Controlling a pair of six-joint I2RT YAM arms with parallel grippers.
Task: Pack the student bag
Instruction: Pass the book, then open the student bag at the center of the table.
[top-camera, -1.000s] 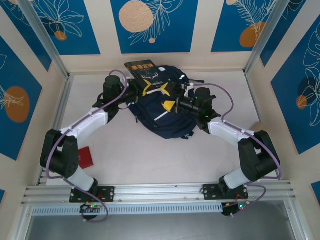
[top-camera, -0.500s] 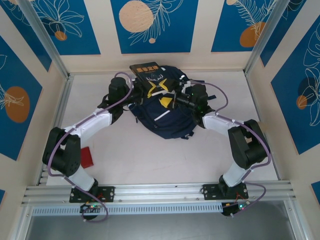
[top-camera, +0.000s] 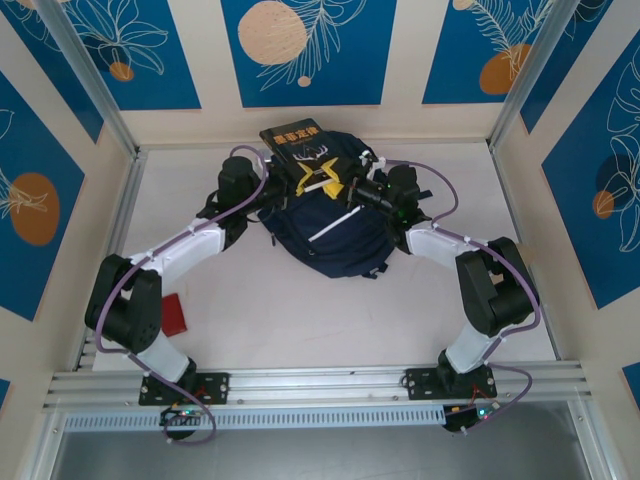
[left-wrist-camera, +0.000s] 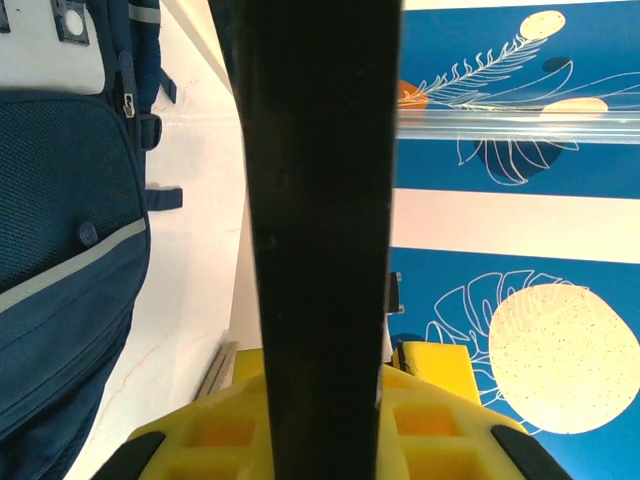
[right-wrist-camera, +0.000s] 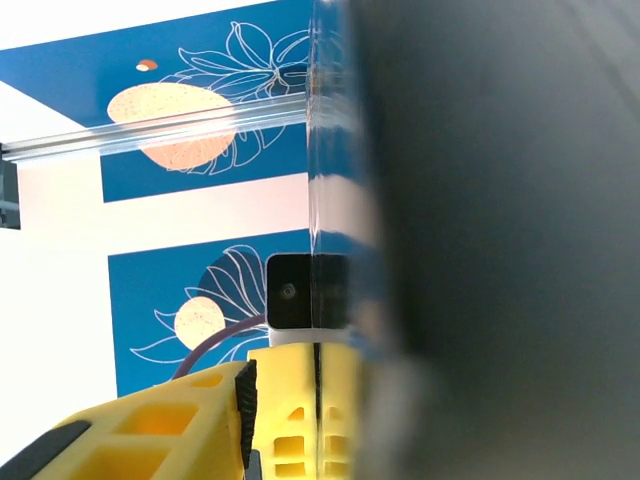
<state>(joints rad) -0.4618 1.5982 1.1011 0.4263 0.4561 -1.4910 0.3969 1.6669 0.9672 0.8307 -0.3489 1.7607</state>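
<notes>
The student bag, dark navy with a white stripe, lies at the back middle of the table and also fills the left of the left wrist view. A dark book with an orange title is tilted over the bag's top. My left gripper is shut on it, and the book stands edge-on between the yellow fingers. My right gripper straddles the same book. Its left pad stands a little off the glossy cover, and its other finger is hidden behind the book.
A small red object lies on the table near the left arm's elbow. Aluminium rails and blue patterned wall panels enclose the table on three sides. The bag's straps trail at its back right.
The right gripper moved left and back to the book's lower end and its jaws narrowed round it. The left gripper carried the book slightly rightward, then stayed still.
</notes>
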